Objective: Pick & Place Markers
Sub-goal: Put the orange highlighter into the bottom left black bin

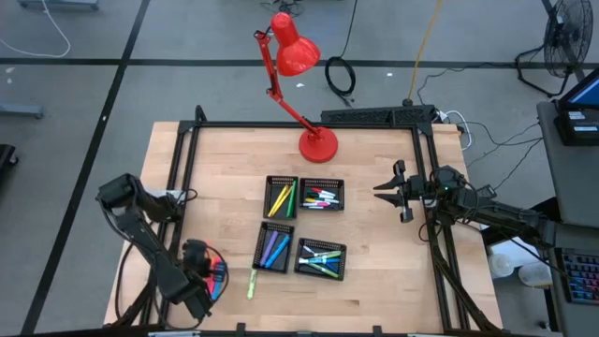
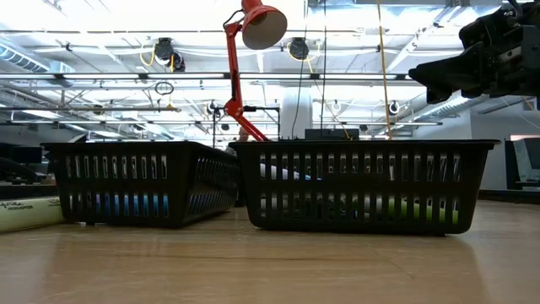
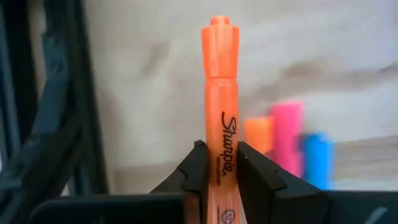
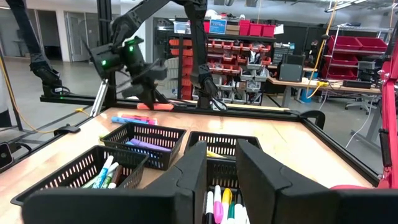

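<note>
My left gripper (image 3: 221, 149) is shut on an orange highlighter (image 3: 221, 74) at the table's near left (image 1: 206, 278). Below it, orange (image 3: 258, 134), pink (image 3: 286, 134) and blue (image 3: 317, 158) markers lie on the wood. A yellow-green marker (image 1: 251, 285) lies flat on the table just to their right. Four black mesh trays (image 1: 304, 225) in the middle hold sorted markers. My right gripper (image 1: 384, 192) hangs level above the table's right side, its fingers (image 4: 193, 171) apart with nothing between them. My left gripper pinches the orange highlighter's barrel at its printed label (image 3: 225, 134) between its two fingers. They come steeply from above and lie across the barrel. The capped end (image 3: 220, 46) sticks out past the fingertips, and the highlighter looks raised off the wood.
A red desk lamp (image 1: 316, 142) stands at the far middle of the table. A black frame (image 1: 426, 187) runs along the table's edges. Bare wood lies between the trays and the near edge and to the right of the trays.
</note>
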Robot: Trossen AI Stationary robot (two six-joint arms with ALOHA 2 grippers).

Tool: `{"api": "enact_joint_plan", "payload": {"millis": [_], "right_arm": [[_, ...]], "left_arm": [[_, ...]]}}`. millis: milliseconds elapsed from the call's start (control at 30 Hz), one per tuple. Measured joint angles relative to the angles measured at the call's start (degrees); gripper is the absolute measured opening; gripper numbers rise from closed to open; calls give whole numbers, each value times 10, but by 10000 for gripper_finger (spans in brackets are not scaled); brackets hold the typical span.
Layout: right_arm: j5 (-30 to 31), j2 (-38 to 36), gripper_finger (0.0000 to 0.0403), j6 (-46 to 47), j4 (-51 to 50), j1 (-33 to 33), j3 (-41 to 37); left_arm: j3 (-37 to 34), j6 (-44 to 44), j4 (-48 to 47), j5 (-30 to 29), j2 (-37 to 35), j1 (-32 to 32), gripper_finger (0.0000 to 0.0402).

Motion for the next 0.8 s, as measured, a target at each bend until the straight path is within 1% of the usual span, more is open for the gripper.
{"api": "enact_joint_plan", "payload": {"millis": [233,400,500,600,700,800], "right_arm": [[0,0,77,0,0,0,0],[0,0,77,0,0,0,0],[0,0,77,0,0,0,0],[0,0,77,0,0,0,0],[0,0,77,0,0,0,0],[0,0,77,0,0,0,0]], "left_arm": [[2,23,-4,-157,-50,14,59],[2,63,8,-243,-64,34,59],[2,97,32,-278,-64,52,59],[2,145,70,-300,-64,77,59],[2,214,127,-319,-64,110,59],[2,301,205,-326,-64,145,59]]}}
